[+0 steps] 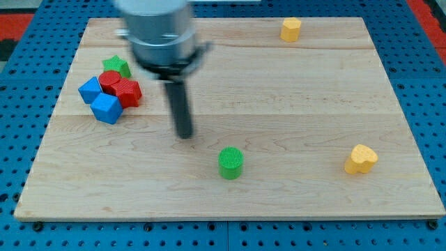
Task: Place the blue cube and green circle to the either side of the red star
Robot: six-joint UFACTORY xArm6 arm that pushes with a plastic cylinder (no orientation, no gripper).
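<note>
A blue cube (107, 108) sits at the view's left, touching a red star (128, 92) on its upper right. A second blue block (90, 89) and a second red block (109, 81) are packed against them. A green circle (231, 162), a short ribbed cylinder, stands alone near the board's lower middle. My tip (184, 134) is on the board between the cluster and the green circle, up and left of the circle and apart from it.
A green star-like block (116, 66) sits at the top of the cluster. A yellow block (291, 29) lies near the board's top edge. A yellow heart-like block (361, 159) lies at the lower right. The wooden board (293, 90) rests on blue pegboard.
</note>
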